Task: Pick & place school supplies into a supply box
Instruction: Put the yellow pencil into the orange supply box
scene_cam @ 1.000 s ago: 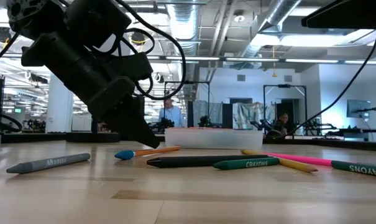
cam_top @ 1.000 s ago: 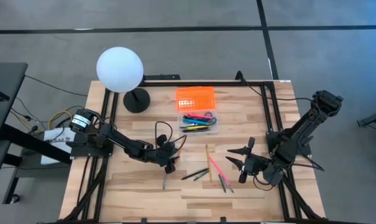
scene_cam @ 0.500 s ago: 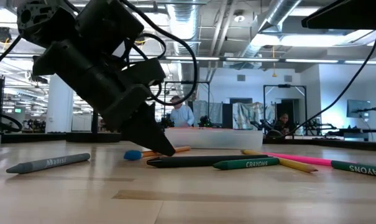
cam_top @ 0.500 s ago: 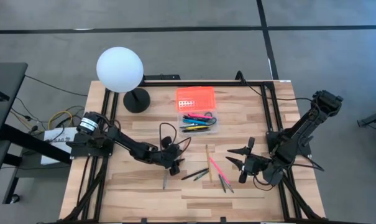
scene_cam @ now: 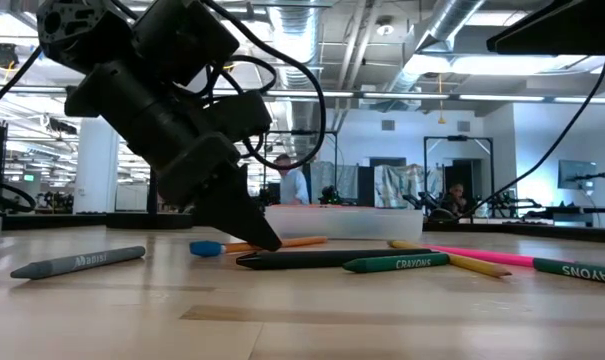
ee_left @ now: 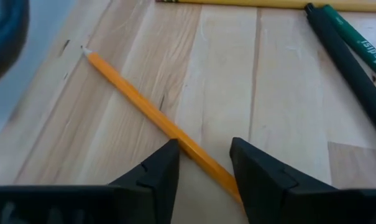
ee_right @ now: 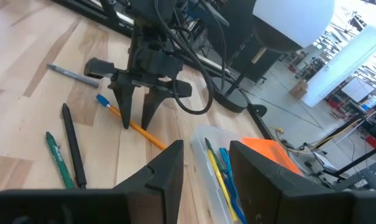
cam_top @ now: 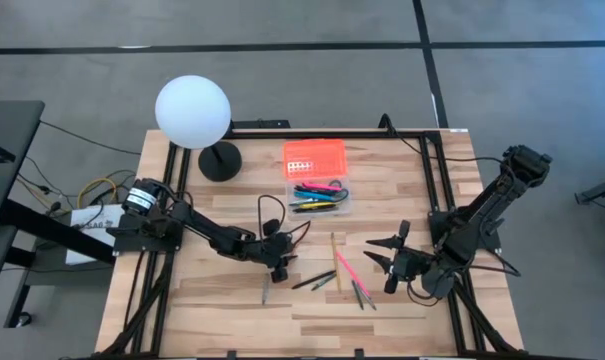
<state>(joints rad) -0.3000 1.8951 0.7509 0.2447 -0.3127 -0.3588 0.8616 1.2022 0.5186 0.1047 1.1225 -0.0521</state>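
An orange pencil with a blue cap lies flat on the wooden table. My left gripper is open and slants down, its tips at the table on either side of the pencil. My right gripper hangs open and holds nothing above the table's right part. The supply box's clear base holds several pens, and its orange lid lies just behind it. A grey pencil, a black pen, a green crayon and a pink pen lie loose on the table. My left gripper's fingers stand across the orange pencil's shaft, toward the end away from its point, and come slanting from above. The pencil runs on under one finger; whether either finger touches it I cannot tell. The pencil lies flat on the table.
A white globe lamp on a black base stands at the back left. A yellow pencil and more crayons lie between the two grippers. Black frame rails run along the table's sides.
My left gripper has come down to the table and a little toward the table's right edge, over the orange pencil, and has tipped steeper. The pencil has shifted slightly on the table.
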